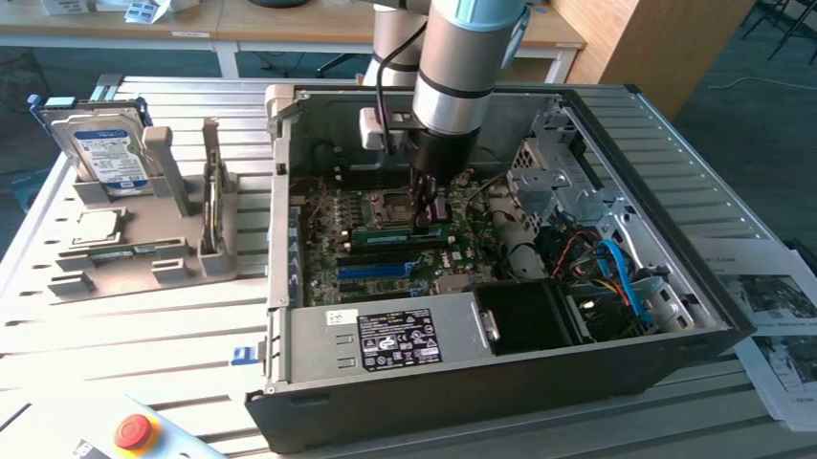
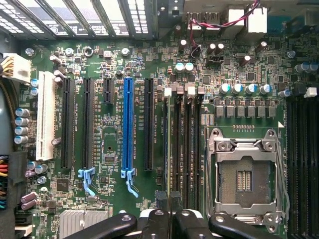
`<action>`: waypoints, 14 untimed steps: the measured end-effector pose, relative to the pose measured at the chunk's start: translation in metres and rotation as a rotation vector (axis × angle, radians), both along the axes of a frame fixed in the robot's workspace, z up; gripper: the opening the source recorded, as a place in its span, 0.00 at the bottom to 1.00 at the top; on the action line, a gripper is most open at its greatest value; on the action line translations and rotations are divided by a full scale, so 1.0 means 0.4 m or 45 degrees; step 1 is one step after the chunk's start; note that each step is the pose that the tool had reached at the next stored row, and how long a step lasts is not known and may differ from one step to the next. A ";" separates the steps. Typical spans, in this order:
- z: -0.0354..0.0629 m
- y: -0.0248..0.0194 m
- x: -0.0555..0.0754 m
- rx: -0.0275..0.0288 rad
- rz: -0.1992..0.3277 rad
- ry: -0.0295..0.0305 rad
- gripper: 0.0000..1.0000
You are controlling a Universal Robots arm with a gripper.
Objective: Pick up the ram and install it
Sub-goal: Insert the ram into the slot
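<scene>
The ram [image 1: 386, 232] is a thin green stick standing on its long edge at the memory slots [image 2: 187, 144] of the motherboard, beside the empty processor socket [image 1: 396, 203]. My gripper [image 1: 428, 218] reaches straight down into the open computer case [image 1: 287, 287] and is shut on the ram near one end. In the wrist view the ram [image 2: 166, 149] appears edge-on as a thin dark line running away from the fingertips [image 2: 162, 201], lined up along the slot nearest the black expansion slots. I cannot tell whether it is fully seated.
A grey holder [image 1: 172, 263] on the exterior view's left carries a blue-labelled hard drive [image 1: 109, 153] and a square silver processor [image 1: 96, 225]. The power supply [image 1: 383, 339], drive cage [image 1: 562, 182] and cables [image 1: 626, 277] crowd the case. A red stop button [image 1: 134, 430] sits nearby.
</scene>
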State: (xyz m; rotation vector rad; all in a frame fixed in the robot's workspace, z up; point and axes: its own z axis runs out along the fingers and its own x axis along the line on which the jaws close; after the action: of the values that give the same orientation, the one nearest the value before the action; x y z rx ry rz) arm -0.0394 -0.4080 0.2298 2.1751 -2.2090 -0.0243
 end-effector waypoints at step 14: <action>-0.006 0.000 -0.003 -0.0001 0.000 -0.0115 0.12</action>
State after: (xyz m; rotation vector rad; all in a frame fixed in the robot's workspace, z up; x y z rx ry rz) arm -0.0404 -0.4080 0.2272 2.1794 -2.2138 -0.0144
